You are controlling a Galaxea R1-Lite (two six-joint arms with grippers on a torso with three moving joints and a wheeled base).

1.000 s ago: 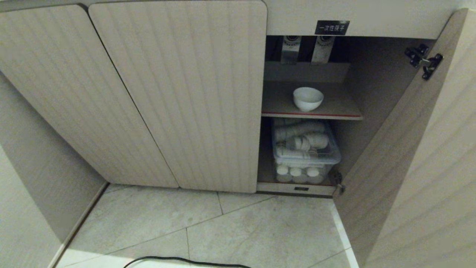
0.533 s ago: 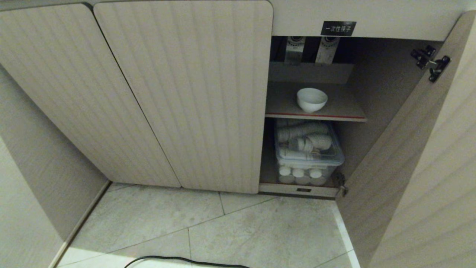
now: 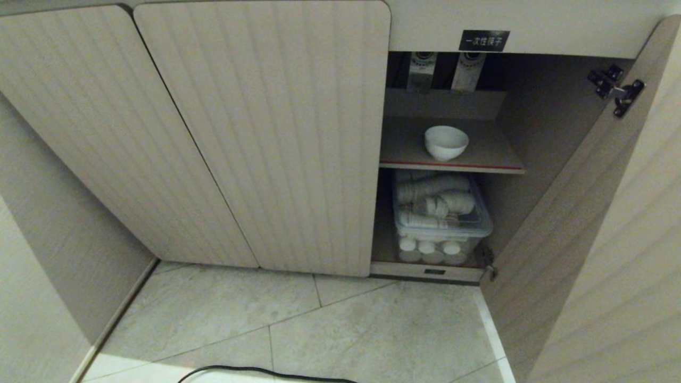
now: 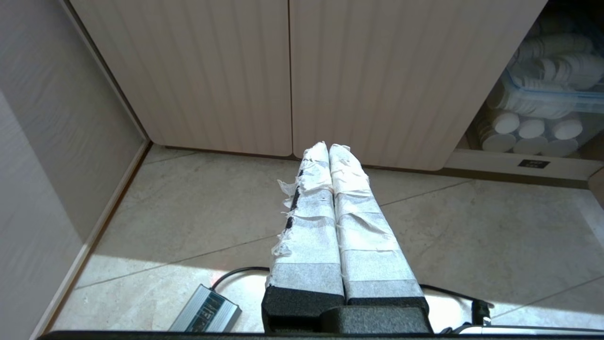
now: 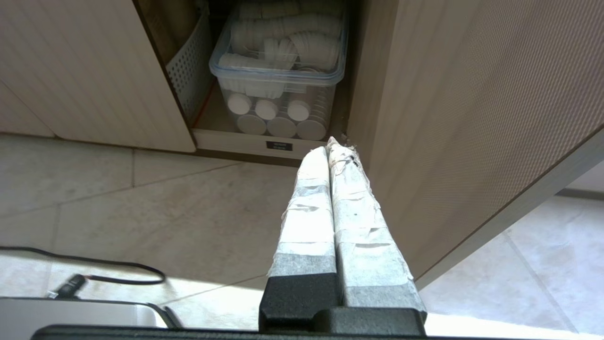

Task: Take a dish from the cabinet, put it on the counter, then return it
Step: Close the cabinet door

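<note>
A pale tiled floor (image 3: pixel 319 324) runs up to the cabinet (image 3: pixel 255 133), its right door swung open. The left pincer (image 4: pixel 329 147) and right pincer (image 5: pixel 330 143) hang low over the floor, both pressed closed and empty. Well above and beyond the right pincer, the bowl (image 3: pixel 446 142) sits upright on the shelf (image 3: pixel 489 154), over a clear bin of paper cups (image 3: pixel 439 207)

The dish (image 3: pixel 446 142) sits on the cabinet (image 3: pixel 266 133) shelf (image 3: pixel 489 154), above a bin (image 3: pixel 440 226) holding cups (image 3: pixel 436 194).

head view high, wrist views low, sharing the cabinet (image 3: pixel 266 133)
</note>
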